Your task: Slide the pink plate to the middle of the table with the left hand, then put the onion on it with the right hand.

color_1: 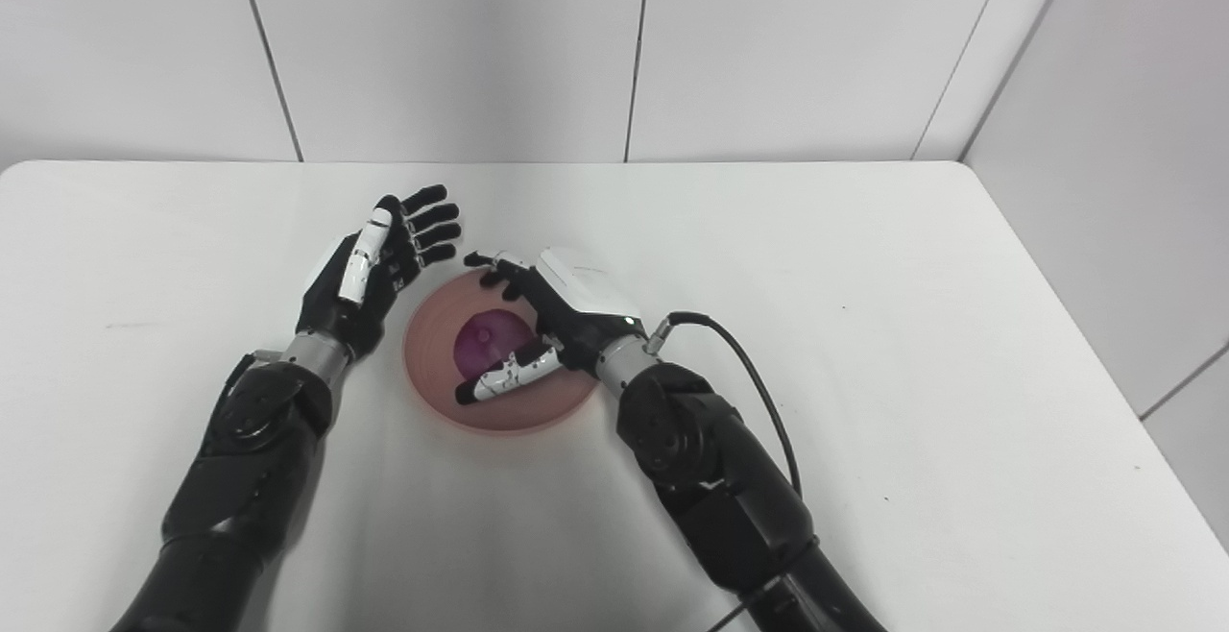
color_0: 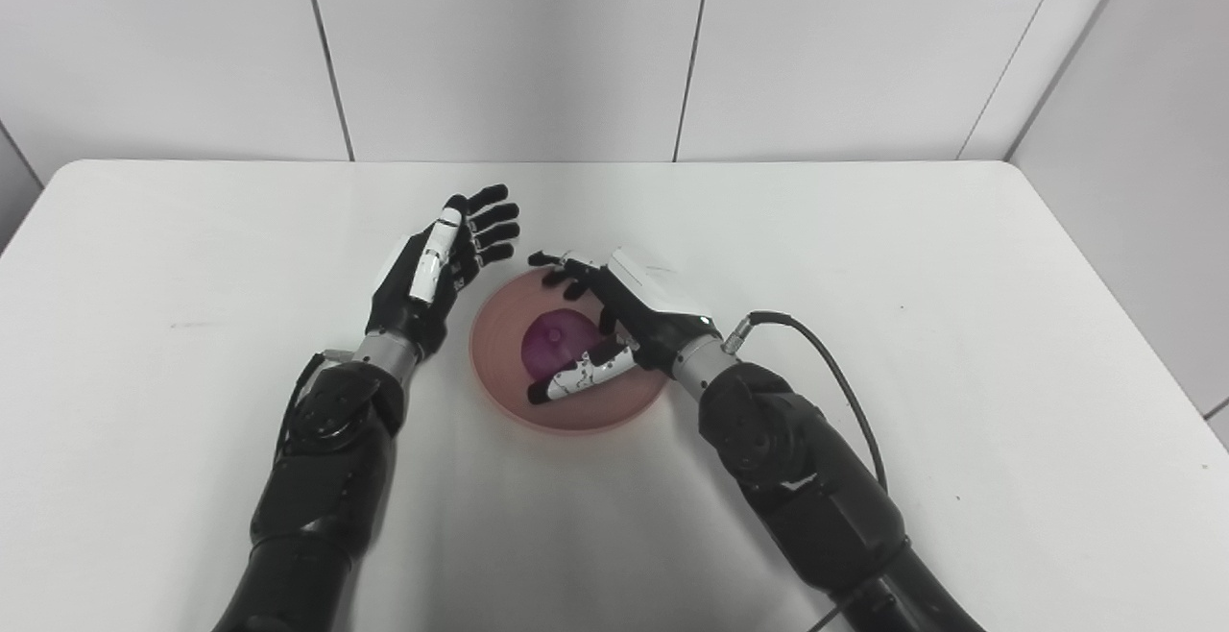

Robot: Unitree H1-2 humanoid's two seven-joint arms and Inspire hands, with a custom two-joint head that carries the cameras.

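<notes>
Plates: one pink plate (color_0: pixel 576 411), lying on the white table (color_0: pixel 960 325) under the right hand (color_0: pixel 614 325). Onions: one purple onion (color_0: pixel 555 342), resting on the plate between that hand's spread fingers and thumb. Left hand (color_0: pixel 437 267): one, empty, fingers apart, just beside the plate's rim.

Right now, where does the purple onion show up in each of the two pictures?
Left eye view: the onion sits on the pink plate, a little left of the picture's middle.
Right eye view: the onion sits farther left in the picture.
Shared landmark: the right hand arched over the onion; whether it grips it is unclear.
</notes>
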